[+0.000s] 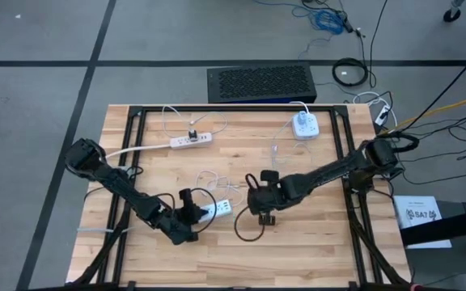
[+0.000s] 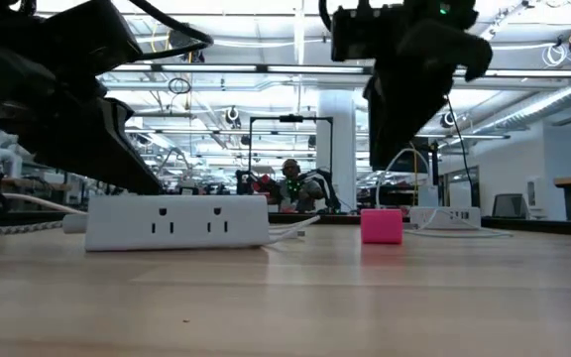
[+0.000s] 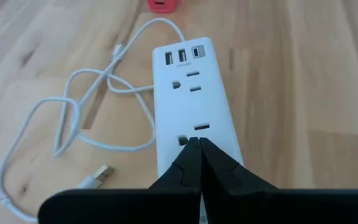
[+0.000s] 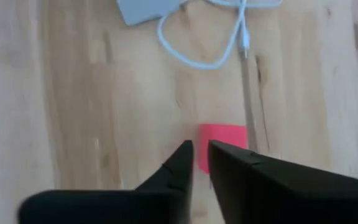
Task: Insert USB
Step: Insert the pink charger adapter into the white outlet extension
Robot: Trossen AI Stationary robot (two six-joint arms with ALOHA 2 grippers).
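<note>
Left gripper (image 3: 201, 144) clenched empty, tips pressed on white power strip (image 3: 191, 93); USB plug (image 3: 97, 177) lying loose beside fingers. Right gripper (image 4: 199, 155) barely parted above pink block (image 4: 225, 142).

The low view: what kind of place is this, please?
Probably a large robotics lab or workshop: a wooden table, ceiling lights over an open hall, and other workstations behind the power strip.

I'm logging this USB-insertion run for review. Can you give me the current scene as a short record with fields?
surface: wooden table
target: white power strip, USB ports at its far end
cable: white cable, USB plug lying loose on the table beside the strip
left gripper: shut, on top of the strip
right gripper: slightly parted, holding nothing, above a pink block
plug inserted: no
</note>
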